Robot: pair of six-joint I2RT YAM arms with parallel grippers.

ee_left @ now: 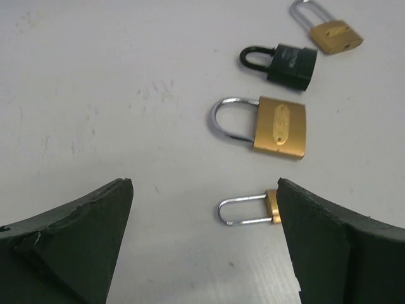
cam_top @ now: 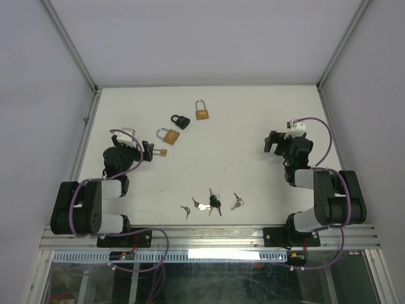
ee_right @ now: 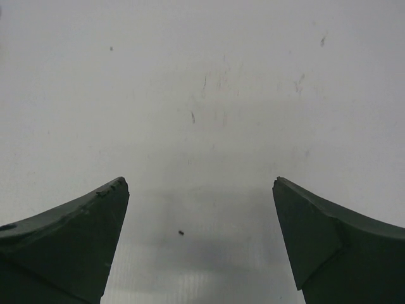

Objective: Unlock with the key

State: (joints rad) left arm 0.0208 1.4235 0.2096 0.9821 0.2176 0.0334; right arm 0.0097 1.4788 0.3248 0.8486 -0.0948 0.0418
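Two-arm rig with neither arm in contact with lock or key. Four padlocks lie flat on the left half of the white table (cam_top: 253, 114): a long-shackled brass padlock (cam_top: 202, 113) farthest back, a black padlock (cam_top: 181, 121) just beside it, a larger brass padlock (cam_top: 168, 135) nearer, and a small brass padlock (cam_top: 161, 152) nearest the left arm. The shackles are seated in their bodies, so all four are judged locked. The keys (cam_top: 212, 204) lie loose in a row near the front edge, between the two arm bases and well apart from the locks. One has a dark head; which key fits which lock cannot be told at this size. The left gripper (ee_left: 204, 190) hangs low over the table, jaws wide apart with nothing between them. The small brass padlock sits just ahead of it, its body partly hidden by the gripper in the wrist view. This placement is judged to suit the left arm to steadying a lock. The right gripper (ee_right: 199, 183) is likewise spread wide and empty, above bare table on the right, and is judged the likelier one to fetch a key. No box, tray or other container is present: locks and keys rest directly on the table, no lock touching another
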